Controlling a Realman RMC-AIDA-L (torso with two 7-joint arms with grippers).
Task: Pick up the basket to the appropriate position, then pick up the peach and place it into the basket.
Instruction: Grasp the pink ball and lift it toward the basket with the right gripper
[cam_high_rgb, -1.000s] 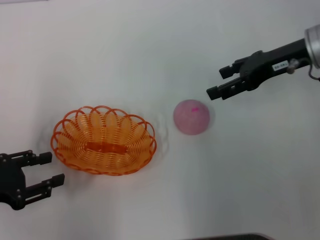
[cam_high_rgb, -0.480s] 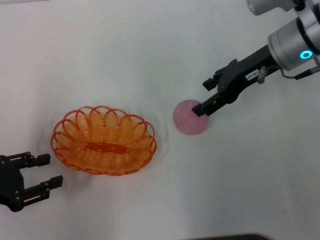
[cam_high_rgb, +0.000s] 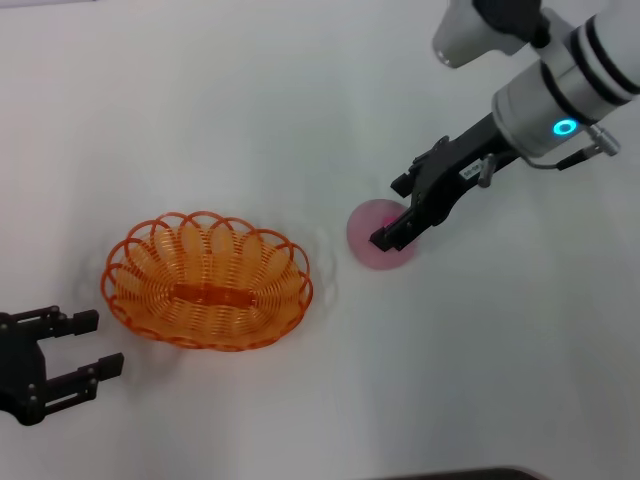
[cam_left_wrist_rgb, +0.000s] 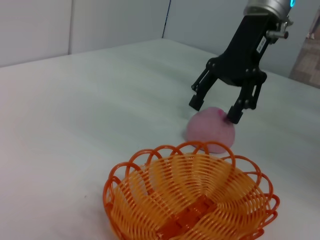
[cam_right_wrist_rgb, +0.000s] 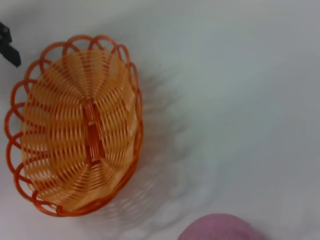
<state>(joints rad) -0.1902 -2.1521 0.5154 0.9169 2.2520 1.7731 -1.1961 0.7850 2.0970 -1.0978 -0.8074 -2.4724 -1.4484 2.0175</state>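
Observation:
The orange wire basket (cam_high_rgb: 205, 285) sits empty on the white table, left of centre; it also shows as the basket (cam_left_wrist_rgb: 190, 200) and the basket (cam_right_wrist_rgb: 75, 125) in the wrist views. The pale-pink peach (cam_high_rgb: 368, 240) rests on the table to its right, apart from it. My right gripper (cam_high_rgb: 392, 212) is open and comes down from above, its fingers straddling the top of the peach (cam_left_wrist_rgb: 207, 132). From the left wrist the right gripper (cam_left_wrist_rgb: 216, 109) shows one fingertip on each side of the fruit. My left gripper (cam_high_rgb: 100, 343) waits open beside the basket's near-left end.
White tabletop stretches on all sides of the basket and peach. A dark edge (cam_high_rgb: 460, 474) lies along the bottom of the head view. A tip of the left gripper (cam_right_wrist_rgb: 7, 42) shows beside the basket in the right wrist view.
My right gripper has swung down and to the left from the far right, arriving over the peach with its fingers around the top. Basket, peach and left gripper have barely moved.

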